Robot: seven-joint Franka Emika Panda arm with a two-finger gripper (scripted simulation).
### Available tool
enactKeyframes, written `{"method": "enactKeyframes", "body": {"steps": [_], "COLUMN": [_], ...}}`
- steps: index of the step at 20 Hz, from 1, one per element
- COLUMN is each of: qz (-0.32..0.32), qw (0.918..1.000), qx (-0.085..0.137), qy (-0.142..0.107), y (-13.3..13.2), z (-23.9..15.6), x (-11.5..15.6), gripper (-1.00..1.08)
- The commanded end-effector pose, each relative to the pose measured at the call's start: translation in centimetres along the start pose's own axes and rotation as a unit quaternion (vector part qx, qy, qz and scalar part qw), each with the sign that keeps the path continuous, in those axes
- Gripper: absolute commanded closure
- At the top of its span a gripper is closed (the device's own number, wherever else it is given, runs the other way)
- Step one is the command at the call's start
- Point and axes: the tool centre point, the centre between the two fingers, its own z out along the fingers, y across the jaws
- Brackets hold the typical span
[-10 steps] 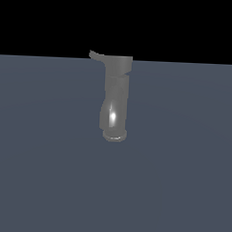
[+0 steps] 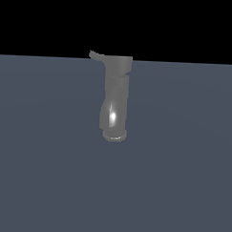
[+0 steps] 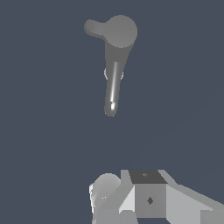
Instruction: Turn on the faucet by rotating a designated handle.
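The faucet (image 2: 115,98) is a glossy grey column standing on the flat grey ground, with a wider cap on top and a ring end low down. Its handle (image 2: 95,55), a thin curved lever, sticks out of the cap toward the exterior view's left. The wrist view looks down on the faucet (image 3: 116,52), with the handle (image 3: 93,27) jutting sideways from the round cap. Only part of my gripper (image 3: 140,192) shows, at the picture's edge, well apart from the faucet. Its jaws cannot be made out. The gripper is out of the exterior view.
A plain grey floor (image 2: 182,178) spreads all around the faucet, under a black background. No other objects show.
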Motion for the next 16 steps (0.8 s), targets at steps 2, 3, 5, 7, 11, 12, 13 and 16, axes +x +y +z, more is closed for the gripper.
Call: {"method": "enactKeyframes", "body": {"steps": [2, 3, 5, 7, 11, 12, 13, 16], "qz": [-0.005, -0.004, -0.001, 0.004, 0.021, 0.027, 0.033, 0.055], "qw": [1.0, 1.0, 1.0, 1.0, 0.9998, 0.9996, 0.9995, 0.9985], "qx": [-0.003, -0.002, -0.002, -0.001, -0.001, -0.001, 0.0, 0.001], "qy": [0.001, 0.001, 0.001, 0.001, 0.0, 0.0, 0.0, 0.0], "y": [0.0, 0.0, 0.0, 0.0, -0.1, -0.1, -0.1, -0.2], "z": [-0.1, -0.1, -0.1, 0.0, 0.1, 0.1, 0.2, 0.3], "x": [0.1, 0.1, 0.1, 0.4, 1.1, 1.3, 1.6, 2.5], "gripper": [1.08, 1.08, 1.08, 1.08, 1.08, 1.08, 1.08, 1.08]}}
